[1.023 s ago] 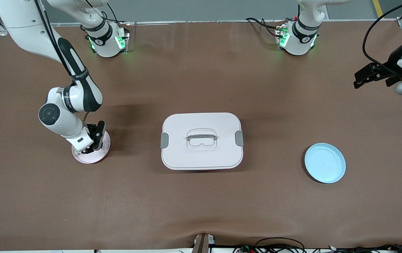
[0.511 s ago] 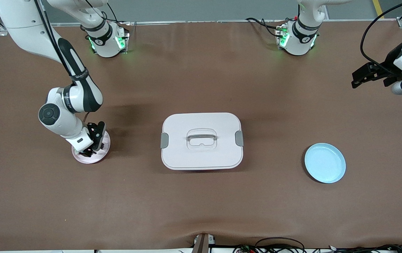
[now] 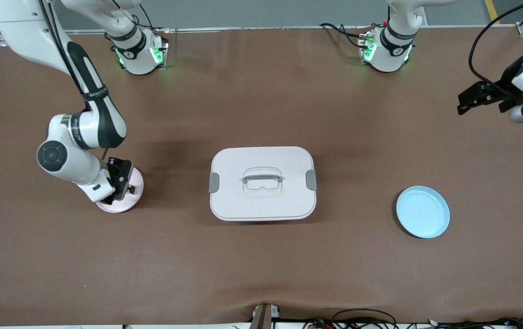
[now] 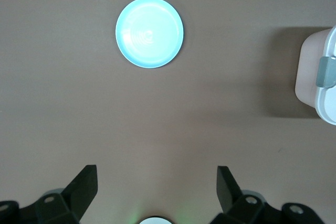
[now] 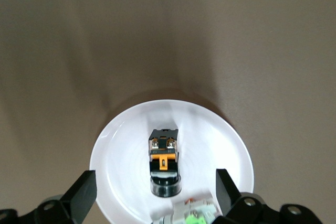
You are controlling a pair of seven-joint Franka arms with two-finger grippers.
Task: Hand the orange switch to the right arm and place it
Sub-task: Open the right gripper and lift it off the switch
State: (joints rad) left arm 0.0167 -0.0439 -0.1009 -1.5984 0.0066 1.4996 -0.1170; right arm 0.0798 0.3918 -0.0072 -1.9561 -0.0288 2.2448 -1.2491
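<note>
The orange switch (image 5: 164, 161), a small black block with an orange middle band, lies on the pale pink plate (image 5: 121, 156). My right gripper (image 5: 155, 176) hangs just above that plate (image 3: 124, 205), open, its fingers apart on either side of the switch and not touching it. In the front view the right gripper (image 3: 120, 183) covers part of the plate. My left gripper (image 3: 465, 104) is open and holds nothing, up in the air over the table's edge at the left arm's end; in its wrist view the left gripper (image 4: 156, 170) has only bare table between its fingers.
A whitish piece with green marks (image 5: 191, 213) lies on the same plate beside the switch. A white lidded box (image 3: 262, 183) with a handle stands mid-table. A light blue plate (image 3: 423, 211) sits toward the left arm's end.
My right gripper has opened and drawn up and back from the pink plate, leaving the switch on it. The left arm shifted slightly, then held still.
</note>
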